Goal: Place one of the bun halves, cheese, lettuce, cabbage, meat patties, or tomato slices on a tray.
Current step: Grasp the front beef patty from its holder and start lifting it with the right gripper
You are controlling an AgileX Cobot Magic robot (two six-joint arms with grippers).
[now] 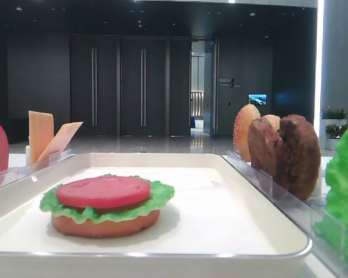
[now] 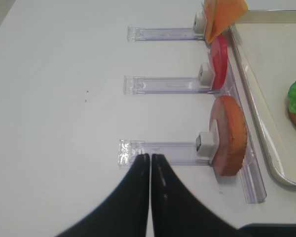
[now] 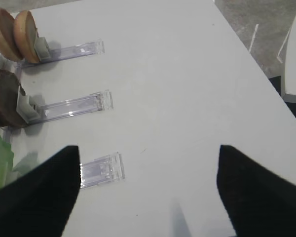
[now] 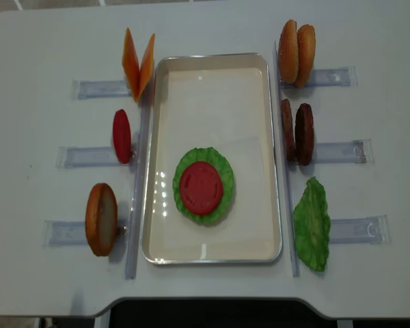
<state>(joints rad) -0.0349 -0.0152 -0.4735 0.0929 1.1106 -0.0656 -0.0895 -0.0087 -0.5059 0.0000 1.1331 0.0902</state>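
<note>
Fingers, right: right gripper [image 3: 148,190] spread wide, nothing between the dark tips, hanging over bare desk [image 3: 187,89] beside the clear racks [image 3: 74,106].
Fingers, left: left gripper [image 2: 150,163] tips pressed together, holding nothing, over the outer end of the rack that carries a plain bun half [image 2: 229,136].
Tray: white tray [image 4: 212,68] mid-desk, already carrying a stack of bun base [image 1: 104,225], lettuce leaf [image 1: 156,194], tomato slice [image 1: 103,191] on top.
Stock, left side: cheese slices [image 4: 138,63] at the far rack, one spare tomato slice [image 4: 121,135] in the middle, the plain bun half nearest.
Stock, right side: two bun halves [image 4: 296,52] far, one seeded; meat patties [image 4: 296,132] in the middle rack; spare lettuce [image 4: 311,224] nearest.
Likely next item: patty, my guess from the stack order. Right arm is the closer one.
Patty handling: looks like rigid moulded plastic, light, rough face should give decent friction. Stands on edge in the rack, so pinch across the two flat faces near the top rim and lift straight up clear of the slot.
Risk: the two patties sit touching; a wide approach could drag both or tip the neighbour.
Placement: patty must be turned flat before release; the smooth tomato slice beneath may let it slide.
</note>
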